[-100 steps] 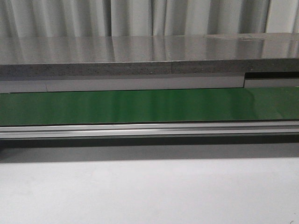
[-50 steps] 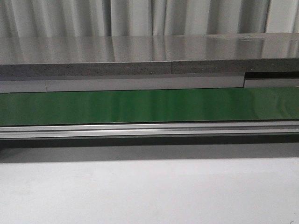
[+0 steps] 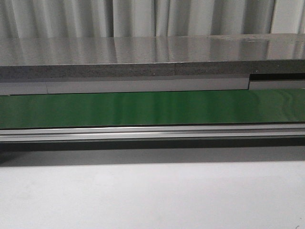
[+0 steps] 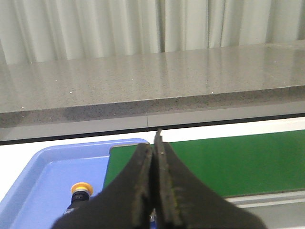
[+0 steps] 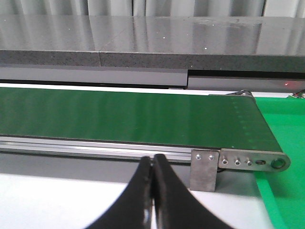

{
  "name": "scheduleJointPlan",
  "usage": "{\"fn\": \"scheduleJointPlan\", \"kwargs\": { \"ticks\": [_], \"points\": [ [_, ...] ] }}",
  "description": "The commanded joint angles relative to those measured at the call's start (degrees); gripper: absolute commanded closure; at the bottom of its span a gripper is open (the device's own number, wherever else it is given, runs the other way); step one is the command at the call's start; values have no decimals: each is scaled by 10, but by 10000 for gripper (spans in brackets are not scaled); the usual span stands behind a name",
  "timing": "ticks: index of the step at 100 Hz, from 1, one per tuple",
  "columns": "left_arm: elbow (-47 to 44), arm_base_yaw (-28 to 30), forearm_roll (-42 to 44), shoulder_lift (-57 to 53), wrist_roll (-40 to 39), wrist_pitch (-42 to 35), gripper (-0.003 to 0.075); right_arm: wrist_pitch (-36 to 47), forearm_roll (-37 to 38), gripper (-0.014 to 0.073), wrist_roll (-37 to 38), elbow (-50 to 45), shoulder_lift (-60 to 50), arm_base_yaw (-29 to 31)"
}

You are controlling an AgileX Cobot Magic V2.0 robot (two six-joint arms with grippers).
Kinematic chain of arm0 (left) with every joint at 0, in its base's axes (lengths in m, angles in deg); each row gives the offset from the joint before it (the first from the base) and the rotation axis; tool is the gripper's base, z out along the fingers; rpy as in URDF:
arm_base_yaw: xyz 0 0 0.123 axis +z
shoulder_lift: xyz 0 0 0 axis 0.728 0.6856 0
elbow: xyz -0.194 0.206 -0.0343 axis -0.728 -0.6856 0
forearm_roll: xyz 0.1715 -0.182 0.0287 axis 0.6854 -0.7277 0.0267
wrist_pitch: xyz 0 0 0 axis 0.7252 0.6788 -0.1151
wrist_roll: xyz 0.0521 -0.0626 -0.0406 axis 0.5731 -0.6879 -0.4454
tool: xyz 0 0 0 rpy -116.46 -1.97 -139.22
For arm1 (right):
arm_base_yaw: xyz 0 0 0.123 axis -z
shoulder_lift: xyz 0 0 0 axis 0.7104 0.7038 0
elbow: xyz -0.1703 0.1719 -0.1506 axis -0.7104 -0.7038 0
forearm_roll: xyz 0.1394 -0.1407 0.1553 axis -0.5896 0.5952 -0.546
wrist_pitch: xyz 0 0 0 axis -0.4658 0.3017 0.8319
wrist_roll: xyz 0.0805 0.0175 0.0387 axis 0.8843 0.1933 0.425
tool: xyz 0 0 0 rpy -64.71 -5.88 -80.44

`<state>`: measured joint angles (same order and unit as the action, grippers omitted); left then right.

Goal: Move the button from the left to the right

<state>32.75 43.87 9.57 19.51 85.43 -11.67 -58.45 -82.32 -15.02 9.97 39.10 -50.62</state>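
Left gripper clenched on nothing, and just past it the button stands in a blue tray beside the green belt's end. Right gripper pressed closed too, empty, before the belt's metal rail. Beyond: grey stone counter, pale curtains.

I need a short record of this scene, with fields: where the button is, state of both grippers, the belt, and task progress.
button: in the blue tray, at the belt's left end
left gripper: shut, empty, above the tray
right gripper: shut, empty, near the belt's right end
green belt: nothing on it in the front view
progress: button not yet picked
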Motion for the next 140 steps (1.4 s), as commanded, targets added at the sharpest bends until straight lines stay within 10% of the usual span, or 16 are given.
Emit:
{"fn": "scheduleJointPlan", "kwargs": {
  "ticks": [1, 46, 109, 140],
  "points": [
    [69, -4, -6, 47, -6, 2, 740, 46, 3, 661, 0, 9, -12, -2],
    [305, -4, -22, 263, -6, 264, 740, 46, 3, 661, 0, 9, -12, -2],
    [326, -4, -53, 325, -3, 283, 729, 46, 3, 661, 0, 9, -12, -2],
    [326, -4, -53, 325, -3, 283, 122, 46, 3, 661, 0, 9, -12, -2]
  ]
}}
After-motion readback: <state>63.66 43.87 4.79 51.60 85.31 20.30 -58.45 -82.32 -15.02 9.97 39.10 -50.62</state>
